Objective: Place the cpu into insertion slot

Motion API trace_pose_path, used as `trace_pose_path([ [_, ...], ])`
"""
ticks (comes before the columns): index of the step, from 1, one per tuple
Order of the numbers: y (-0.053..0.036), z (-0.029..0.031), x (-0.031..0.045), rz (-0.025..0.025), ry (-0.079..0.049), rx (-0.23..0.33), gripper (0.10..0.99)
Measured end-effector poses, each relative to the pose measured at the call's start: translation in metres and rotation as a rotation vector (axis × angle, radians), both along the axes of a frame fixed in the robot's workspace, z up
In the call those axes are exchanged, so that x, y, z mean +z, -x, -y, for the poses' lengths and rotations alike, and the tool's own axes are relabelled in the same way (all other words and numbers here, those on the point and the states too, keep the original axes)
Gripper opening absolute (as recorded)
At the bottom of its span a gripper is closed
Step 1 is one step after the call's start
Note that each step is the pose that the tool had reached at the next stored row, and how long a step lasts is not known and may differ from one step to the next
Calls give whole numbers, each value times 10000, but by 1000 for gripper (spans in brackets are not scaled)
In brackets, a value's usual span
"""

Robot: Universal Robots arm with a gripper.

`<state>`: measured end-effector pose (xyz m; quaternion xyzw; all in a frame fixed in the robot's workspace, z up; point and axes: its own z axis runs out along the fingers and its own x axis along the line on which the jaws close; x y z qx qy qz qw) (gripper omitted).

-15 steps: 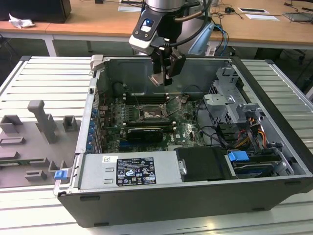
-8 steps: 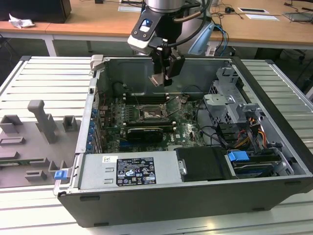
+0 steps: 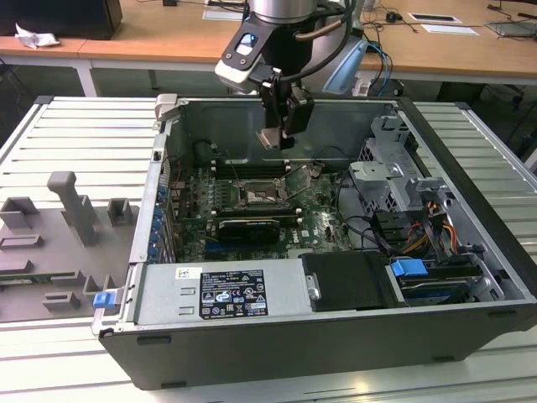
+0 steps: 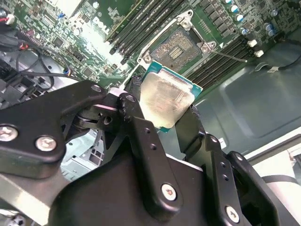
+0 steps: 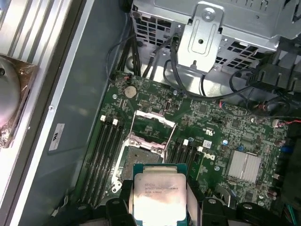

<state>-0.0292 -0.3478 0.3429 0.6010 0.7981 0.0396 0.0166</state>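
Open computer case (image 3: 336, 344) on ribbed table (image 3: 75, 126), black graphics card (image 3: 247, 227) and drive cage (image 3: 394, 176) inside

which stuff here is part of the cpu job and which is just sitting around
In the job: gripper holding the cpu; the empty insertion slot.
Just lying about: graphics card, memory slots, drive cage, power supply.

Exterior view: off arm, high, well back, looking down into open computer case (image 3: 277, 353) on worktop (image 3: 470, 369); pincer (image 3: 279, 141) small, hanging above board. Second wrist view: rides just behind pincer, very near, sighting along fingers (image 4: 140, 132) past clamped cpu (image 4: 165, 100) to insertion slot (image 4: 178, 47) beyond. First wrist view: probably from pincer's opposite side, steeper, farther back. Both wrist views share cpu, insertion slot, memory slots (image 5: 106, 155); exterior view takes in all.
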Motion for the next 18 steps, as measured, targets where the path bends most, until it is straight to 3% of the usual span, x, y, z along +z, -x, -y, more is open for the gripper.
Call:
trace_pose_path([
  [18,0,0,-53,-5,1,-910,537],
])
